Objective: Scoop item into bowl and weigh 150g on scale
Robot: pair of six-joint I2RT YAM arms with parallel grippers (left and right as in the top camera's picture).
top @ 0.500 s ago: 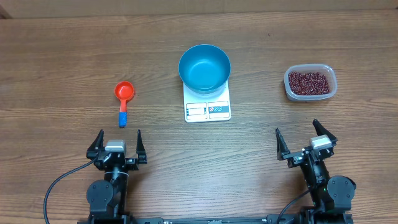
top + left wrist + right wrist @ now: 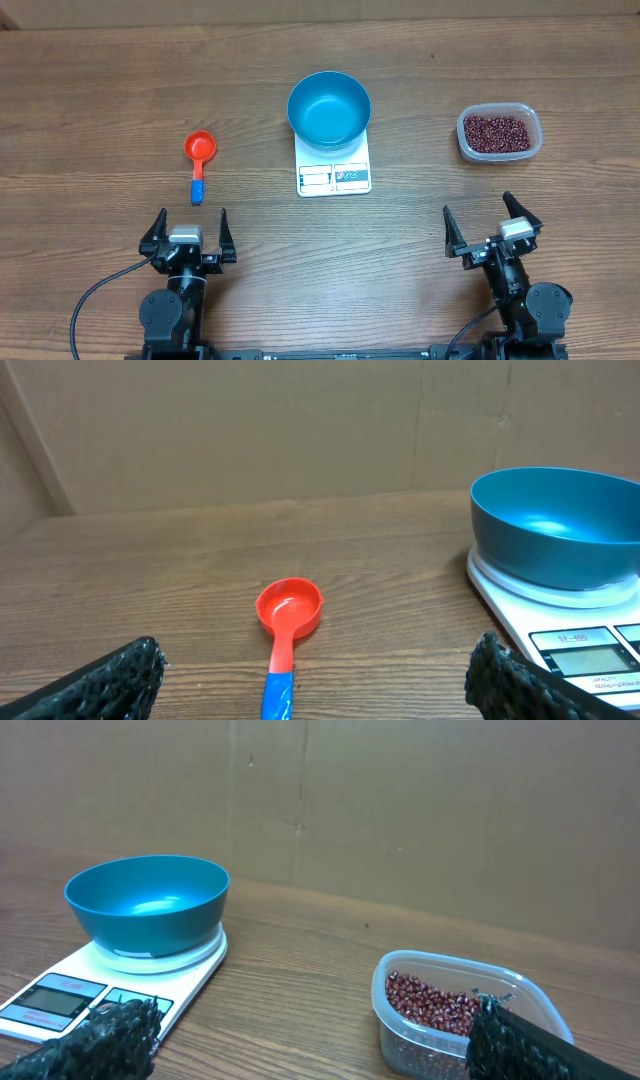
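A robot test bench, of the lab or workshop sort rather than a home kitchen: a black left arm and right arm stand at the near edge of a wood-grain table, and a black cable loops away from the left one. Plain brown board closes off the far side. Some kitchen ware is set out mid-table, a white scale under a blue bowl

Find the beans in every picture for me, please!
Overhead: the beans lie in a clear tub, upper right.
Left wrist: not in it.
Right wrist: lower right, in the tub.
Shared landmark: the blue bowl on the white scale, in all three views.
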